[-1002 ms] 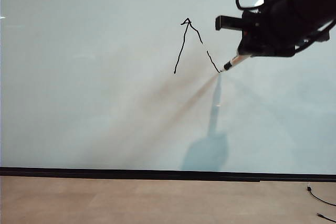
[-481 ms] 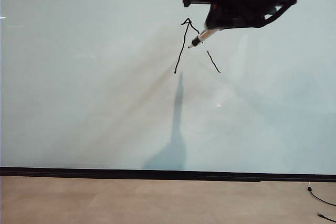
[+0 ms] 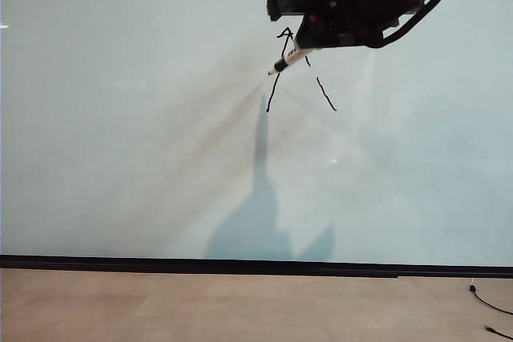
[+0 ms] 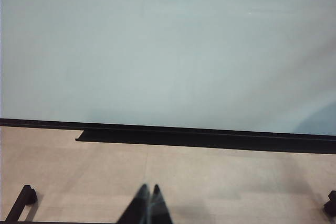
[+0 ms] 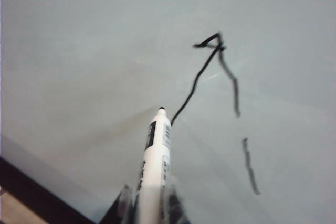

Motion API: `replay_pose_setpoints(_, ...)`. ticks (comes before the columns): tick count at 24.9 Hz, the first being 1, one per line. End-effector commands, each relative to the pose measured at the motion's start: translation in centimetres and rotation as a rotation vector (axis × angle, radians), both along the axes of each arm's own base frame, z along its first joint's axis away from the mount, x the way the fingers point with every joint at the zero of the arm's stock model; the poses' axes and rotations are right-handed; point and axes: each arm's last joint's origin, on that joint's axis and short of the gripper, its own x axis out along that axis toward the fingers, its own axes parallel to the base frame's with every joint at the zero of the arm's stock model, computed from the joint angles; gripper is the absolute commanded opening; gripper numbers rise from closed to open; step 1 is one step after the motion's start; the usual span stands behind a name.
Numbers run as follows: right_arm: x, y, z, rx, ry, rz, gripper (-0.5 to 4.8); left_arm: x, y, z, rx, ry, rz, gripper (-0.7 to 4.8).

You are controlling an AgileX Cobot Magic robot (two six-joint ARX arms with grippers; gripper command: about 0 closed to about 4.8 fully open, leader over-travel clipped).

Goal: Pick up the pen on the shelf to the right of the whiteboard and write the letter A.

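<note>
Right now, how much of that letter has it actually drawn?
Done: the right end effector is shut on the pen, and the whiteboard carries the two slanted strokes of the letter A, the right one broken by a gap. In hand: the pen tip sits by the left stroke. Left: the crossbar. The left end effector is shut and empty below the board.

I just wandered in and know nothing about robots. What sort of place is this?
Probably a robot test or lab workspace, not a classroom. A very large whiteboard fills the view above a plain wooden surface. The right gripper holds a pen beside an unfinished letter A; the left gripper rests shut.
</note>
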Motion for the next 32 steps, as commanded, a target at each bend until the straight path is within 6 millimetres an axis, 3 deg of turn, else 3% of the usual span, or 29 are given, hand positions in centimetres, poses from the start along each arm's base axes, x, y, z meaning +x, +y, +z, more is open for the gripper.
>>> replay_pose_setpoints(1, 0.5, -0.1, 0.8, 0.016, -0.025, -0.011, -0.09, 0.0, 0.0, 0.2, 0.004, -0.010, -0.001, -0.05)
replay_pose_setpoints(32, 0.2, -1.3, 1.5, -0.035, -0.011, -0.136, -0.09, 0.0, 0.0, 0.2, 0.004, -0.010, -0.001, -0.05)
